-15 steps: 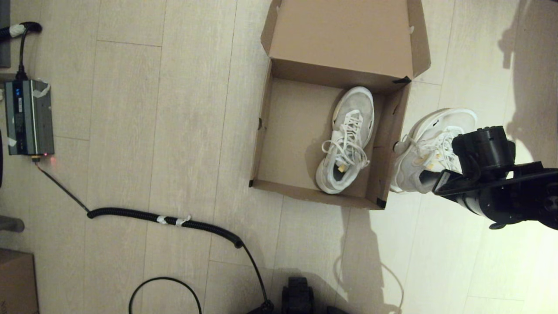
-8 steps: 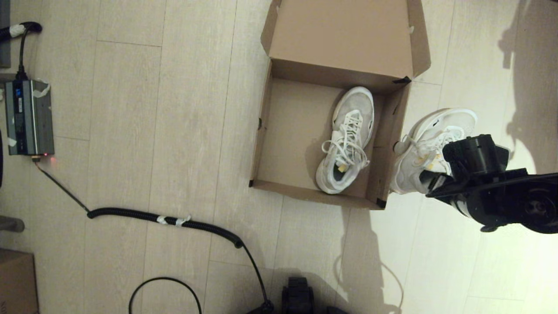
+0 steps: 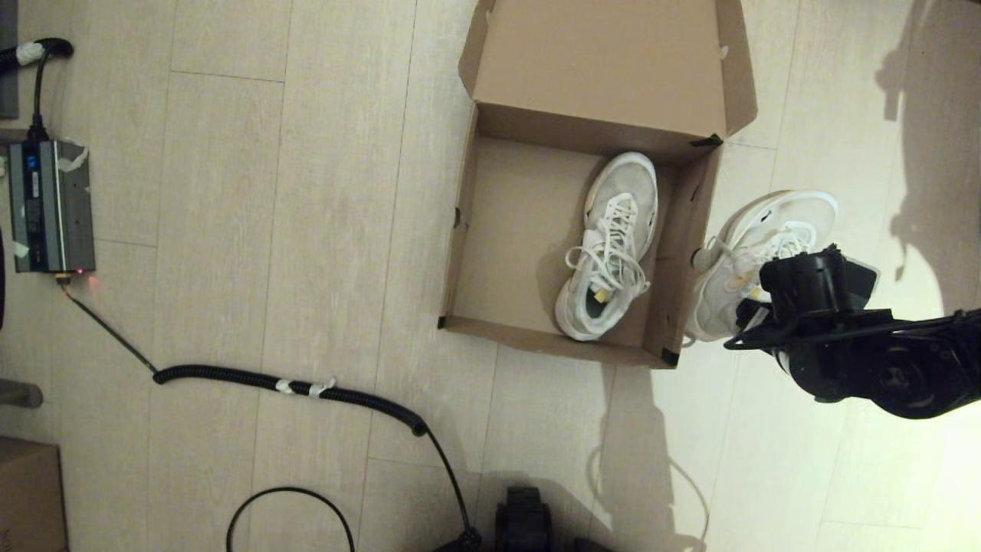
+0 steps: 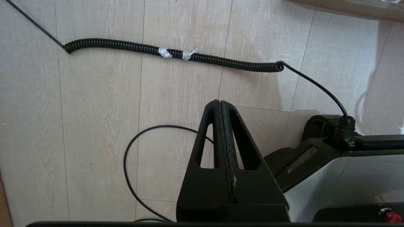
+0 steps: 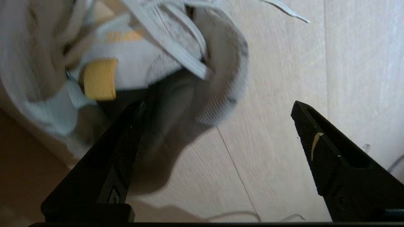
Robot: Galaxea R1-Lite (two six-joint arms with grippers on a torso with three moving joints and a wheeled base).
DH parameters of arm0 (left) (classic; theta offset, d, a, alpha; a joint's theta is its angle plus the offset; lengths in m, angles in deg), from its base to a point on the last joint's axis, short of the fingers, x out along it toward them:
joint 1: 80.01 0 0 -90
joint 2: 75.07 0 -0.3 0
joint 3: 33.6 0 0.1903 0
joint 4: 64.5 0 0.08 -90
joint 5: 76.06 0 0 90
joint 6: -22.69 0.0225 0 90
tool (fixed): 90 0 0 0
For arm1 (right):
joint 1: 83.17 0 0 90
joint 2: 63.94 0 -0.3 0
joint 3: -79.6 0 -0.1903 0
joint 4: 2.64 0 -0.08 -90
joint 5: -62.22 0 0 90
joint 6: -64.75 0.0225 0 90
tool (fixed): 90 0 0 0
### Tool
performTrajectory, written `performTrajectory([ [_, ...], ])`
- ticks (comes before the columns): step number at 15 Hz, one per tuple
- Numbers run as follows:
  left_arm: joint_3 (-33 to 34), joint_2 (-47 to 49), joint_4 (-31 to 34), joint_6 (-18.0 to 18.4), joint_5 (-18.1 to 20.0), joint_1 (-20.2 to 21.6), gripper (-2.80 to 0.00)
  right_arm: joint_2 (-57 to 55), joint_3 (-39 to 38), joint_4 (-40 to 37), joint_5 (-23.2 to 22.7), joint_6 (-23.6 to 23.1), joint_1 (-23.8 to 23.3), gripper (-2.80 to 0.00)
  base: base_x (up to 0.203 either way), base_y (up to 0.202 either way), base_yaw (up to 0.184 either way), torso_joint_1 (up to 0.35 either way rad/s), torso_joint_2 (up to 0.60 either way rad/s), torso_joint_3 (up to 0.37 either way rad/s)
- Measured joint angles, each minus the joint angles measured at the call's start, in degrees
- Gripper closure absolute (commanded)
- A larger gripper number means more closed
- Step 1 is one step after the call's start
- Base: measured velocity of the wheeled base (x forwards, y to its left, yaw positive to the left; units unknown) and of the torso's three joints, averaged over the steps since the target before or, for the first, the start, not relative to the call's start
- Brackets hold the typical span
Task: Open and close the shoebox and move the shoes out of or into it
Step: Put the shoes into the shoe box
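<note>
in the right wrist view, gripper (image 5: 217, 126) gapes beside shoe (image 5: 132, 56).

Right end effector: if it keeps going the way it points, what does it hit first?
Likely the heel collar of the sneaker outside the shoebox; the right end effector is open, one finger at its opening. Depth unclear.

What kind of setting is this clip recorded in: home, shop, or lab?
Probably an indoor lab or test room, not a shop. The work happens on a pale wood-plank floor, with a grey electronics unit and a coiled black cable lying loose near the shoebox.
</note>
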Motion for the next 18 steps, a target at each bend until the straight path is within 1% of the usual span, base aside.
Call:
performTrajectory([
  [2, 0.0, 0.0, 0.0, 0.0, 0.0, 0.0, 0.0, -2.25, 0.03, 3.53, 0.25, 0.36, -0.82, -2.8, 0.0, 0.0, 0.0, 0.0, 0.0, 0.0],
  [3, 0.0, 0.0, 0.0, 0.0, 0.0, 0.0, 0.0, -3.07, 0.35, 3.92, 0.27, 0.85, -1.23, 0.0, 0.0, 0.0, 0.0, 0.0, 0.0, 0.0],
  [6, 0.0, 0.0, 0.0, 0.01, 0.0, 0.0, 0.0, -4.39, 0.9, 3.88, 0.2, 2.28, -1.64, 0.0, 0.0, 0.0, 0.0, 0.0, 0.0, 0.0],
  [10, 0.0, 0.0, 0.0, 0.0, 0.0, 0.0, 0.0, -4.61, 1.35, 3.66, 0.19, 2.28, -1.71, 0.0, 0.0, 0.0, 0.0, 0.0, 0.0, 0.0],
  [13, 0.0, 0.0, 0.0, 0.0, 0.0, -0.02, 0.0, -3.82, 2.84, 2.36, 0.16, 1.03, -1.69, 0.0, 0.0, 0.0, 0.0, 0.0, 0.0, 0.0],
  [14, 0.0, 0.0, 0.0, 0.0, 0.0, 0.0, 0.0, -2.89, 3.97, 1.14, 0.16, -0.02, -1.64, 0.0, 0.0, 0.0, 0.0, 0.0, 0.0, 0.0],
  [16, 0.0, 0.0, 0.0, 0.0, 0.0, 0.0, 0.0, 0.42, 7.4, -1.92, 0.08, -3.76, -1.47, 0.0, 0.0, 0.0, 0.0, 0.0, 0.0, 0.0],
  [17, 0.0, 0.0, 0.0, 0.0, 0.0, 0.0, 0.0, 2.68, 9.85, -3.8, -0.02, -6.12, -1.32, 0.0, 0.0, 0.0, 0.0, 0.0, 0.0, 0.0],
  [18, -0.01, 0.0, 0.0, 0.0, 0.0, 0.0, 0.0, 5.51, 13.2, -6.12, -0.08, -9.69, -1.02, 0.0, 0.0, 0.0, 0.0, 0.0, 0.0, 0.0],
])
